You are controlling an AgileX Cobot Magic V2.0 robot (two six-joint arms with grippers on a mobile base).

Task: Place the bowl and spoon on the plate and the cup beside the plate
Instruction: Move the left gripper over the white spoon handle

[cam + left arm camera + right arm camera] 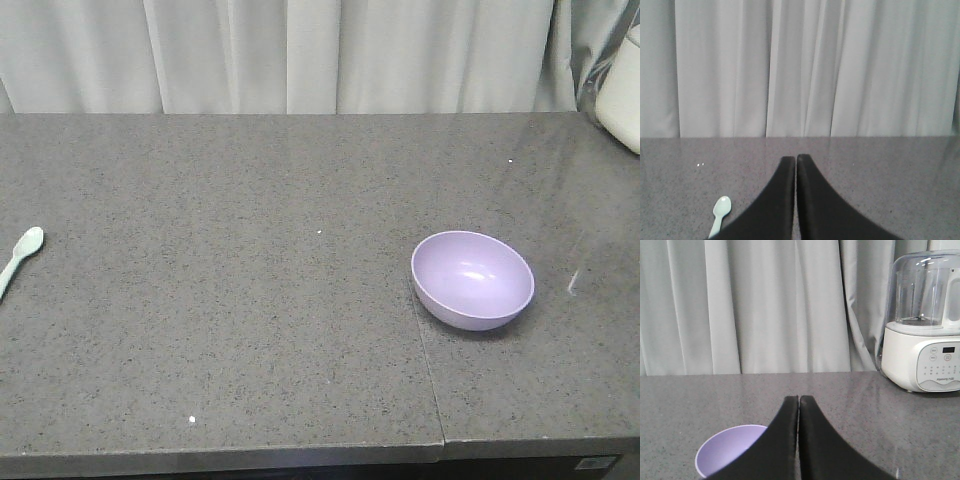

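Mint-green plastic, the spoon point(22, 252) lies flat at the left edge of the grey stone bench point(250, 180), its scoop toward the back edge. Its handle runs partly out of the front view. It looks light and stiff but thin and low, so I judge a pinch across the handle from above to be best. The left claw point(796, 161) is held up short of the bench with the spoon ahead to its left; its black fingers are pressed together on nothing.

Right of the middle, nearer the front edge, the lavender bowl point(472, 280) sits upright and empty. Its plastic is smooth and probably light and slippery, so take it by the rim wall. The right claw point(798, 400) is also closed and empty, with the bowl ahead to its left. A white blender point(925, 325) stands at the back right corner. No plate or cup is in view.
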